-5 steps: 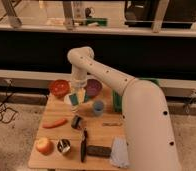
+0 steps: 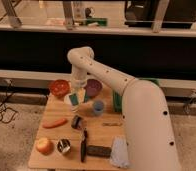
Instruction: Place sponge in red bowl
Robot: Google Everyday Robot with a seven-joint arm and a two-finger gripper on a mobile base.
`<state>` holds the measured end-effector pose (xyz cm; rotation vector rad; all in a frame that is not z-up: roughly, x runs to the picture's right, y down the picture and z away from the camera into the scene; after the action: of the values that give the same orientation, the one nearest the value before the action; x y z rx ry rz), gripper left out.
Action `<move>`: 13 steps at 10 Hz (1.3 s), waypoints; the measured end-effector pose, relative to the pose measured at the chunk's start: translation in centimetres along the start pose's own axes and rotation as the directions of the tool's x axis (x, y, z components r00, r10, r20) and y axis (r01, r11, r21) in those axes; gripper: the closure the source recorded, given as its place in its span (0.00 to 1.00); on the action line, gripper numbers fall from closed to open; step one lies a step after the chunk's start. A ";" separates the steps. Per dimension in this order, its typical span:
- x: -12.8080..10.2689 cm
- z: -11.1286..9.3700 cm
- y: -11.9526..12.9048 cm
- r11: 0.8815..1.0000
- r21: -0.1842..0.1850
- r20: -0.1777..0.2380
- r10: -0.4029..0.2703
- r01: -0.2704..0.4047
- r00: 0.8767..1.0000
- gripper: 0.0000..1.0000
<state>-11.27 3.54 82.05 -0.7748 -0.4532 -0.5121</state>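
Note:
The red bowl [image 2: 59, 87] stands at the back left of the wooden table [image 2: 51, 160]. The purple bowl [image 2: 93, 87] is to its right. My gripper [image 2: 76, 96] hangs down between the two bowls, just right of the red bowl. It is shut on the sponge [image 2: 73, 100], a small green and pale block held tilted well above the table. The sponge is beside the red bowl's right rim, not over it.
A small blue cup [image 2: 98, 107] stands right of the sponge. A carrot [image 2: 55, 122], an apple [image 2: 43, 145], a metal cup [image 2: 64, 146], a dark can [image 2: 77, 121], a black tool [image 2: 84, 145] and a grey-blue cloth [image 2: 120, 152] lie towards the front.
Nothing has visibly changed; the gripper and the sponge stay between the two bowls.

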 end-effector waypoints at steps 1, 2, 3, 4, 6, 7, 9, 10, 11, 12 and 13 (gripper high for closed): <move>0.0 0.0 0.0 1.000 0.000 0.000 0.000 0.000 1.000 0.87; 0.0 0.0 0.0 1.000 0.000 0.000 0.000 0.000 1.000 0.87; 0.0 0.0 0.0 1.000 0.000 0.000 0.000 0.000 1.000 0.87; 0.0 0.0 0.0 1.000 0.000 0.000 0.000 0.000 1.000 0.87; 0.0 0.0 0.0 1.000 0.000 0.000 0.000 0.000 1.000 0.87; 0.0 -0.1 0.0 1.000 0.001 -0.001 -0.002 0.002 1.000 0.87; 0.0 -0.8 -1.8 0.999 0.030 -0.009 -0.015 0.015 1.000 0.87; 0.1 -1.2 -2.7 0.999 0.044 -0.012 -0.022 0.023 1.000 0.87; 0.3 -1.8 -3.9 0.998 0.052 -0.021 -0.032 0.033 0.999 0.87; 0.4 -2.1 -5.1 0.997 0.060 -0.024 -0.042 0.043 0.999 0.87; 0.4 -2.1 -6.2 0.996 0.073 -0.023 -0.053 0.054 0.998 0.87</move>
<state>-14.22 -1.93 84.28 -0.6877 -0.4715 -0.5503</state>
